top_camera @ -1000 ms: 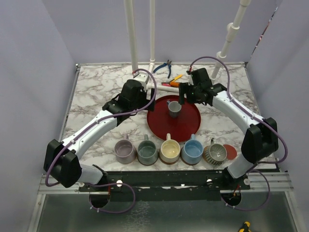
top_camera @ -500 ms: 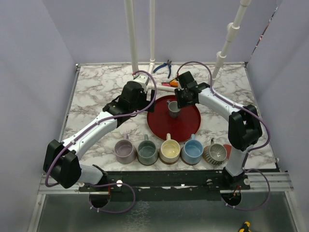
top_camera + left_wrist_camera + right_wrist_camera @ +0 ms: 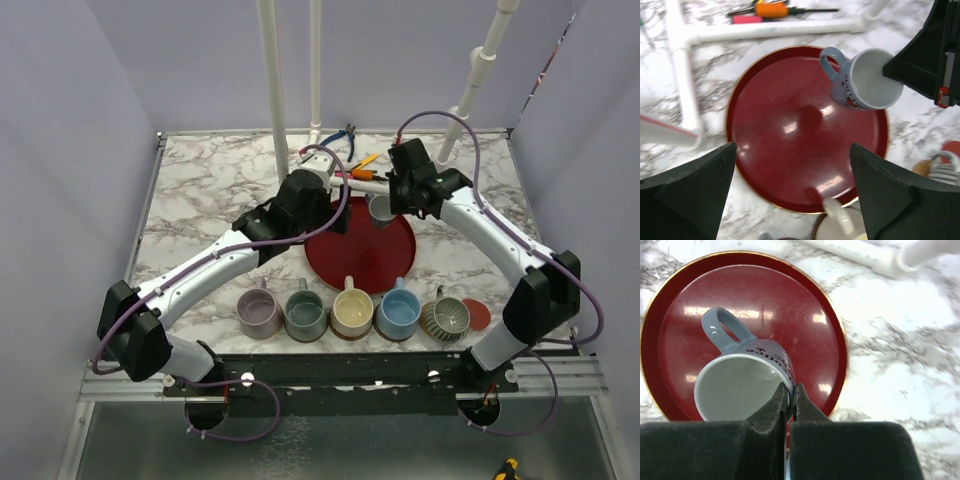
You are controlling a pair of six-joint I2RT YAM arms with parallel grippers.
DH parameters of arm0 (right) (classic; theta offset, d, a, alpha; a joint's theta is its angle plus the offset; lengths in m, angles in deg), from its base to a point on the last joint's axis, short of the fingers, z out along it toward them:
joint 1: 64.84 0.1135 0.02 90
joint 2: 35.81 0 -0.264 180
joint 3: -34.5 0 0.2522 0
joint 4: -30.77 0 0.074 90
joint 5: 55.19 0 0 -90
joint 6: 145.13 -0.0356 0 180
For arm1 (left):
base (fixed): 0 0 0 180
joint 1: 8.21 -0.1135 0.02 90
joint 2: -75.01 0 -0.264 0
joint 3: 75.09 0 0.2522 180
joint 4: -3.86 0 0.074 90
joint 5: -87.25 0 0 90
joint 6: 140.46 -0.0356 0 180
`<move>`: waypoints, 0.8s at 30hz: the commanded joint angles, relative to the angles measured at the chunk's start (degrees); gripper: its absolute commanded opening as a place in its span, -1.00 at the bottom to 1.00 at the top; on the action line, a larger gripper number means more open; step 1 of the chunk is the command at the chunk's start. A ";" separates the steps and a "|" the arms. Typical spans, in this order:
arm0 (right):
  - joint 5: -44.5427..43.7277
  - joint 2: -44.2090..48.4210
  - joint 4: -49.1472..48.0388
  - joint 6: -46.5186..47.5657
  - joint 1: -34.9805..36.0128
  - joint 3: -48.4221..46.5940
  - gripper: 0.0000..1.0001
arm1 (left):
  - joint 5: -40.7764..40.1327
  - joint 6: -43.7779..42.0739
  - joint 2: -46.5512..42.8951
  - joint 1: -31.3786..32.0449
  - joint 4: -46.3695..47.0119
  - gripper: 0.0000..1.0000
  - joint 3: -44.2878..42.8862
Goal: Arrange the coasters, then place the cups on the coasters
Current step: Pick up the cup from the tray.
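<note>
My right gripper [image 3: 790, 393] is shut on the rim of the small pale grey cup [image 3: 742, 381], one finger inside and one outside. The cup hangs tilted over the far right part of the red tray [image 3: 345, 262]. In the top view this cup [image 3: 380, 209] sits just under the right gripper [image 3: 388, 203]. My left gripper [image 3: 792, 187] is open above the tray with nothing between its fingers. A row of cups stands near the front: lavender [image 3: 258, 313], grey-green [image 3: 305, 314], cream-yellow [image 3: 352, 312], light blue [image 3: 398, 313] and ribbed [image 3: 446, 318]. A bare reddish coaster [image 3: 479, 316] lies beside the ribbed cup; the other coasters are mostly hidden under the cups.
White pipes [image 3: 272, 70] rise at the back, and one pipe [image 3: 765, 31] lies along the table behind the tray. Pliers [image 3: 345, 138] and an orange-handled tool [image 3: 363, 160] lie at the far edge. Both arms reach over the tray area.
The right gripper has closed on the small cup's rim and lifted it from the tray's middle toward the far right. The left arm has swung right, over the tray.
</note>
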State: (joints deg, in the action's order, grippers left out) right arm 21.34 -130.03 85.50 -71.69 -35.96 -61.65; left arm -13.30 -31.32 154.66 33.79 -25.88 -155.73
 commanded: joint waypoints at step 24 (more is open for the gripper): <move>-11.07 28.73 9.00 -12.23 0.37 14.27 -1.00 | -16.50 11.52 22.76 21.23 0.24 0.16 -23.48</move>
State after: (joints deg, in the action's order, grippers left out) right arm 11.07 -103.47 96.87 -82.72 -35.91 -48.60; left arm -23.79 -19.52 176.59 54.09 -24.22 -176.29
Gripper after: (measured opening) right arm 0.014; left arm 0.616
